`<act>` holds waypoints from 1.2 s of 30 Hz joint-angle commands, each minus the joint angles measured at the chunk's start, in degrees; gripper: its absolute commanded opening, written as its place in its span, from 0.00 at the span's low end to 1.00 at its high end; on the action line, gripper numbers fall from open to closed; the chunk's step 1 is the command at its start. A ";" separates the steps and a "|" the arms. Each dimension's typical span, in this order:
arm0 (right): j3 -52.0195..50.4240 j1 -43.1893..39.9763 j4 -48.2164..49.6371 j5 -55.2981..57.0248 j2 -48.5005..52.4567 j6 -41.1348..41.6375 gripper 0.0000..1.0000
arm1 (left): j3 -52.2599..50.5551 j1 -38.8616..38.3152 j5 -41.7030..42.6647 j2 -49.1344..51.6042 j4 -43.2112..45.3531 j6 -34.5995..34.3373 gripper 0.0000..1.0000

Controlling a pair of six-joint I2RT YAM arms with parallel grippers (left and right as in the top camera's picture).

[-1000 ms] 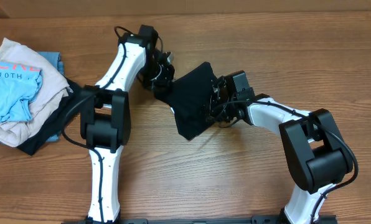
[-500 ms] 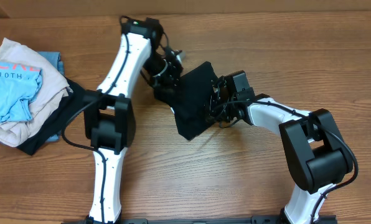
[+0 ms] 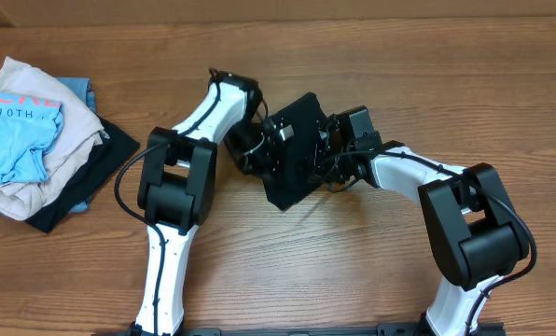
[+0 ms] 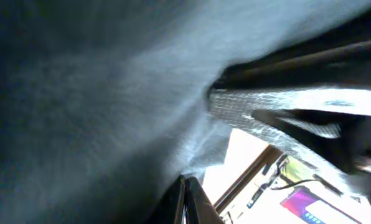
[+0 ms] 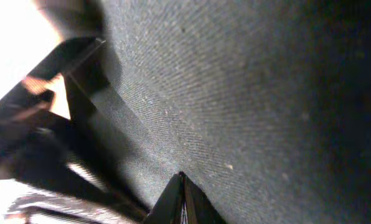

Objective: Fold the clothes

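Left fingers [image 4: 187,198], right fingers [image 5: 180,198] clamped on black T-shirt [image 3: 292,177]; blue shirt [image 3: 17,135] reads "10TH".

Overhead: looks straight down from well above onto the wooden table [image 3: 371,56], wide enough to take in the whole work area, with the black T-shirt [image 3: 287,187] at centre and a pile of garments [image 3: 26,140] at the left edge. Left wrist: sits right against that black cloth, blurred, facing along it toward a bright gap at lower right. Right wrist: presses just as near, weave sharp, bright gap at left. Shares only the T-shirt across all three.
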 commanded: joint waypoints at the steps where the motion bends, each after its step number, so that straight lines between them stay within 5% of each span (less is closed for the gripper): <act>1: -1.16 0.17 -0.44 2.91 -0.42 0.07 0.04 | -6.43 0.94 1.40 -0.52 4.90 1.27 0.04; 10: 3.89 -1.11 2.89 -6.10 -8.61 -3.39 0.04 | -8.26 1.33 1.09 -0.52 8.37 2.40 0.04; 12: 7.15 -2.51 3.80 -4.94 -9.53 -3.37 0.18 | -8.26 1.33 1.09 -0.52 8.55 2.43 0.04; 17: 7.65 -3.67 8.04 4.48 -8.87 -3.37 0.09 | -8.26 1.29 1.11 -0.52 9.75 2.38 0.04; 36: 8.09 -3.67 30.45 1.92 14.01 -1.42 0.04 | -8.26 1.18 -0.44 -0.52 8.79 2.38 0.04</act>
